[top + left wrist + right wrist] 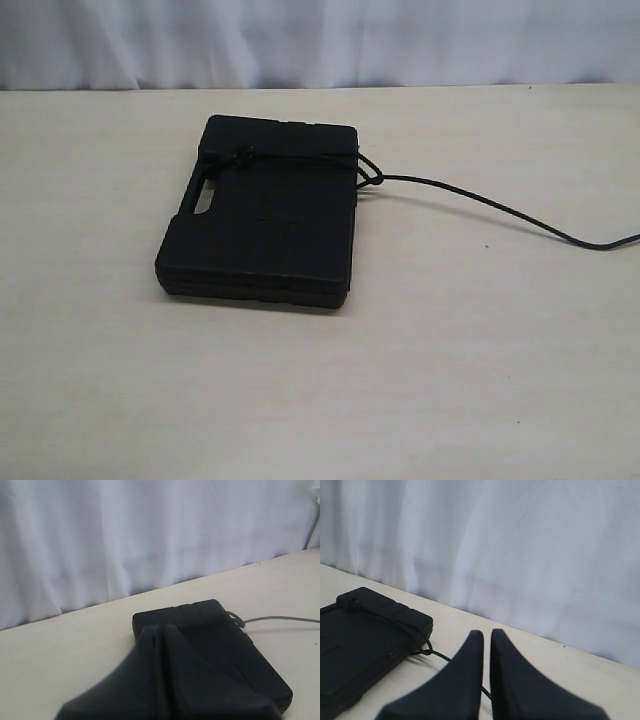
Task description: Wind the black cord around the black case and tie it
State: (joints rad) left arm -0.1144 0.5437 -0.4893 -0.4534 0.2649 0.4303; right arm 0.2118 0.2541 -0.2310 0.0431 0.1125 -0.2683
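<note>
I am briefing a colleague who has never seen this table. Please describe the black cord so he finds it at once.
On the pale table lies one flat black case. The black cord crosses the case's end nearest the curtain, knotted near the handle hole, and trails right across the tabletop. It is the only thin, rope-like thing there.

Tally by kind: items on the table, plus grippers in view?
black case: 1
black cord: 1
grippers: 2 (left gripper, right gripper)
Total: 4
</note>
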